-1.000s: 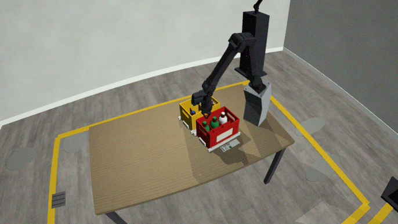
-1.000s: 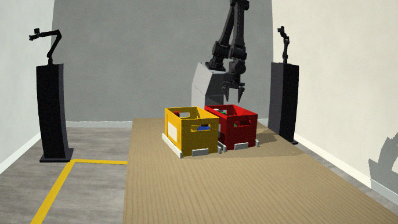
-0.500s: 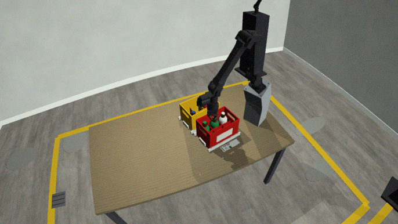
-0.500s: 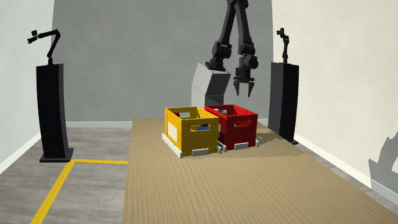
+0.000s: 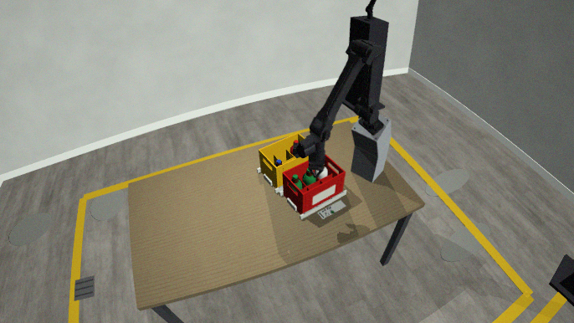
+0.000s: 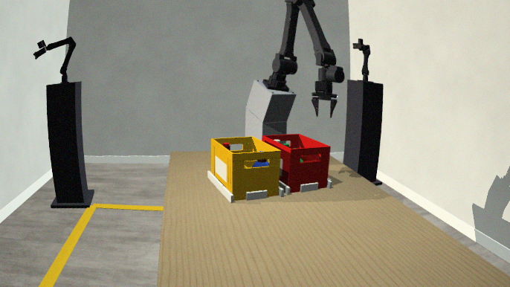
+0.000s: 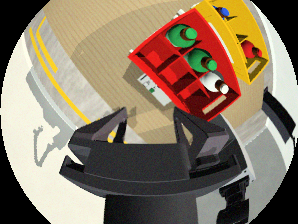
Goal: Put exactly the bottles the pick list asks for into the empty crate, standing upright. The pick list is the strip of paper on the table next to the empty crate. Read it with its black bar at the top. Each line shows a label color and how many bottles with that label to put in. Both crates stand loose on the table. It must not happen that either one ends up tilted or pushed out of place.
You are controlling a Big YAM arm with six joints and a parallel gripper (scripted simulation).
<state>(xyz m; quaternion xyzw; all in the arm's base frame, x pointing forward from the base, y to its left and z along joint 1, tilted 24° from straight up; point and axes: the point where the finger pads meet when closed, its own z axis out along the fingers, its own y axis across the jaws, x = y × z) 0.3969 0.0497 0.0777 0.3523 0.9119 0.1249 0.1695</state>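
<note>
"Near the table's short edge by the pedestal (image 5: 370, 152) (image 6: 276, 108), where do we have the crates?"

"We see the red crate (image 5: 305, 202) (image 6: 297, 176) and the yellow crate (image 5: 269, 168) (image 6: 256, 182) side by side on the table (image 5: 201, 243) (image 6: 297, 242), both upright, the yellow one closer to the far long edge in the top view."

"And our bottles?"

"Two green bottles (image 7: 182, 36) (image 7: 201, 61) and a white bottle (image 7: 215, 82) stand in the red crate's row beside the yellow crate, the white one at the pedestal end. We find a blue-capped bottle (image 5: 279, 162) (image 7: 223, 12) and a red bottle (image 5: 291, 148) (image 7: 251, 49) in the yellow crate."

"Can we read the pick list (image 5: 331, 210) (image 7: 156, 90)?"

"It lies just beside the red crate, on the side away from the yellow one. We make out a green mark, but the rest is too small."

"What about our gripper (image 5: 316, 171) (image 6: 324, 116) (image 7: 150, 111)?"

"Its fingers stand fairly wide apart with nothing between them. We have it above the crates' rims, pointing down."

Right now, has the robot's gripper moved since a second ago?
Yes. In the exterior view, the gripper has moved rightward and slightly up, judged against the red crate.
</note>
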